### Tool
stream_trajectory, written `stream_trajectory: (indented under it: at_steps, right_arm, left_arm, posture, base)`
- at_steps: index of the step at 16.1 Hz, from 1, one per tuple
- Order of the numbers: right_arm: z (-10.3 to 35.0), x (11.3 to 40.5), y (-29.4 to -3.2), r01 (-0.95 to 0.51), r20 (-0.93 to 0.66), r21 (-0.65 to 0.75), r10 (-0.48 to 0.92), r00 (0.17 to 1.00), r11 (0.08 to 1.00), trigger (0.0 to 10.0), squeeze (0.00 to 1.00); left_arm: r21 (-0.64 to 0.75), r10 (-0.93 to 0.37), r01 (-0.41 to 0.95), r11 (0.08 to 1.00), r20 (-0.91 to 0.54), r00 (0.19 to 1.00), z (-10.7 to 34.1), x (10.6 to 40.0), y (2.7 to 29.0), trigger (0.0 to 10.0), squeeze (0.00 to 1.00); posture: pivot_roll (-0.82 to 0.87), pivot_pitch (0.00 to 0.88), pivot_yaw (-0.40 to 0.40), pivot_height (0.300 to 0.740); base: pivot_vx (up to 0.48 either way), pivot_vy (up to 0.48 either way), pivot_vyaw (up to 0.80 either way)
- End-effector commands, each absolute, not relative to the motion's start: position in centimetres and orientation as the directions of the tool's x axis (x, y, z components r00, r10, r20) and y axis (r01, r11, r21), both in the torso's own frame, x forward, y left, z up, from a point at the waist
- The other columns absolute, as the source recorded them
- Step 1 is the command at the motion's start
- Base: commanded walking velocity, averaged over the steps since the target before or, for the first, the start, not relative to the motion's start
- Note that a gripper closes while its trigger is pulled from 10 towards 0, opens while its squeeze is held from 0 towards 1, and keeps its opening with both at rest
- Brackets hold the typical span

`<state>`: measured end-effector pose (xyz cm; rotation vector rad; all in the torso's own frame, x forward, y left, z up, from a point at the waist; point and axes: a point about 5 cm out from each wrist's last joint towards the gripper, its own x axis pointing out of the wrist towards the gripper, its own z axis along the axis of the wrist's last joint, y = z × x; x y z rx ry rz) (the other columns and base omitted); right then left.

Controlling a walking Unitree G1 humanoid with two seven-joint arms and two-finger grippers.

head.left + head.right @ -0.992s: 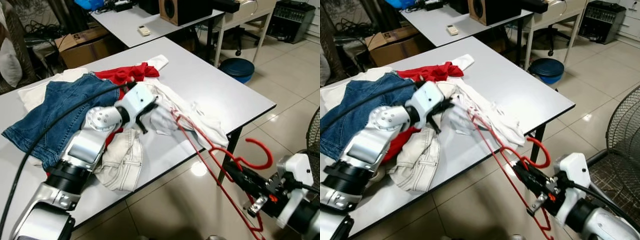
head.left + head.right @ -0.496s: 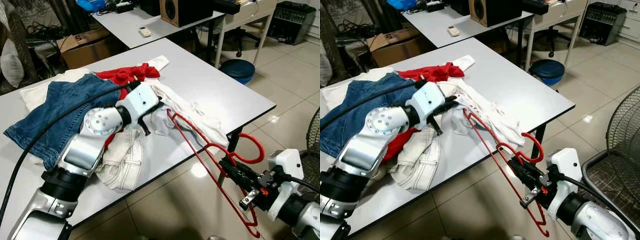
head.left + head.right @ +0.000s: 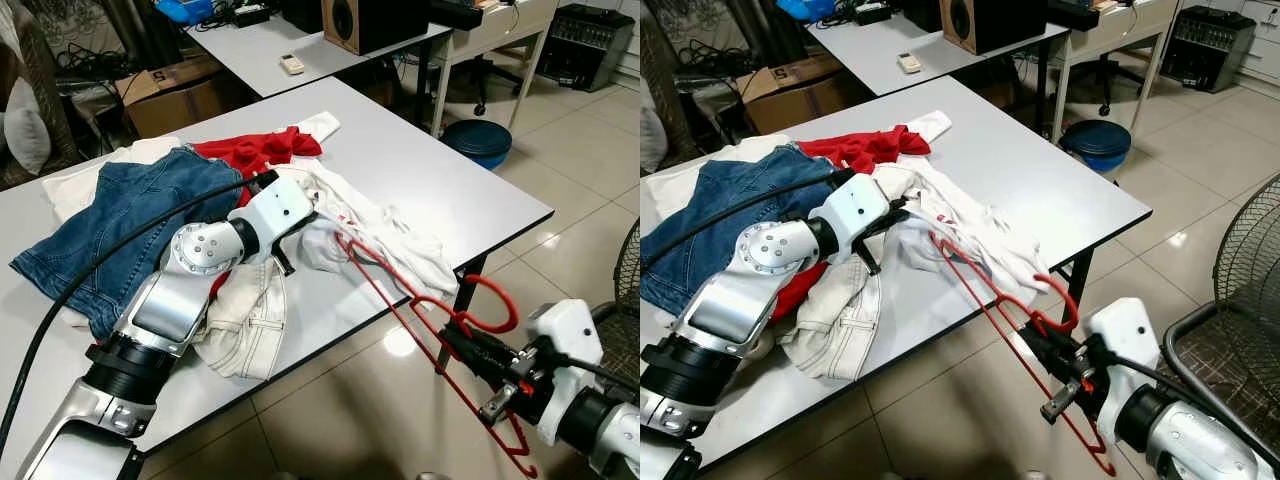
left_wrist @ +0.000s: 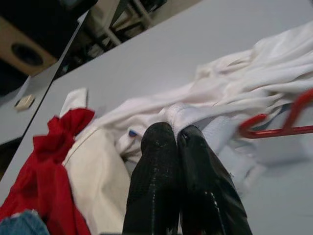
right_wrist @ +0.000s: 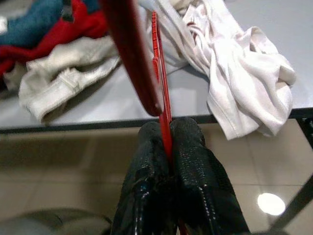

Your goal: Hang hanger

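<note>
The right end effector [image 3: 462,341], pinching the red hanger [image 3: 400,300] off the desk [image 3: 420,170] edge at 4 o'clock, seems mid-threading it into the white shirt [image 3: 390,235] that the left end effector [image 4: 177,147] nips at centre; next, ease it inside the collar.

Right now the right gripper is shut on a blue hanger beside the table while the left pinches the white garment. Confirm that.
Not quite: the hanger is red, not blue, as the right wrist view shows. The rest holds: the right gripper is shut on it beside the table, and the left gripper pinches the white garment.
</note>
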<state>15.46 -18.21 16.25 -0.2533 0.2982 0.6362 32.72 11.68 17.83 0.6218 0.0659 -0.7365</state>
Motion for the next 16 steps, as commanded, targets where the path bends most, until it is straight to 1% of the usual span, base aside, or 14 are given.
stream_trajectory:
  at_steps: [1,3,9,13,16]
  right_arm:
    - [17.0,15.3,-17.9,-0.626,-0.344,-0.189,0.546,0.764,0.757,10.0,0.0]
    - [17.3,15.2,-18.0,-0.616,-0.348,-0.225,0.528,0.775,0.755,10.0,0.0]
    - [18.1,15.6,-17.9,-0.606,-0.332,-0.281,0.517,0.789,0.744,10.0,0.0]
    - [17.8,16.5,-17.8,-0.593,-0.32,-0.292,0.508,0.8,0.75,10.0,0.0]
    - [17.7,16.8,-17.4,-0.613,-0.316,-0.281,0.532,0.786,0.739,10.0,0.0]
  left_arm:
    - [0.519,-0.56,0.608,0.601,-0.27,0.784,18.0,33.6,12.2,0.0,0.0]
    - [0.527,-0.548,0.602,0.599,-0.279,0.789,17.7,34.0,12.2,0.0,0.0]
    - [0.516,-0.562,0.623,0.588,-0.293,0.774,17.2,33.8,11.9,0.0,0.0]
    - [0.503,-0.586,0.64,0.581,-0.287,0.758,17.4,33.2,11.6,0.0,0.0]
    - [0.501,-0.585,0.636,0.587,-0.281,0.761,17.5,33.1,11.6,0.0,0.0]
  posture:
    - [-0.17,0.03,0.141,0.74]
    - [-0.17,0.032,0.149,0.74]
    - [-0.17,0.037,0.152,0.74]
    - [-0.16,0.036,0.139,0.74]
    - [-0.15,0.031,0.131,0.74]
  base:
    - [0.0,0.0,0.0]
    - [0.0,0.0,0.0]
    - [0.0,0.0,0.0]
    - [0.0,0.0,0.0]
    - [0.0,0.0,0.0]
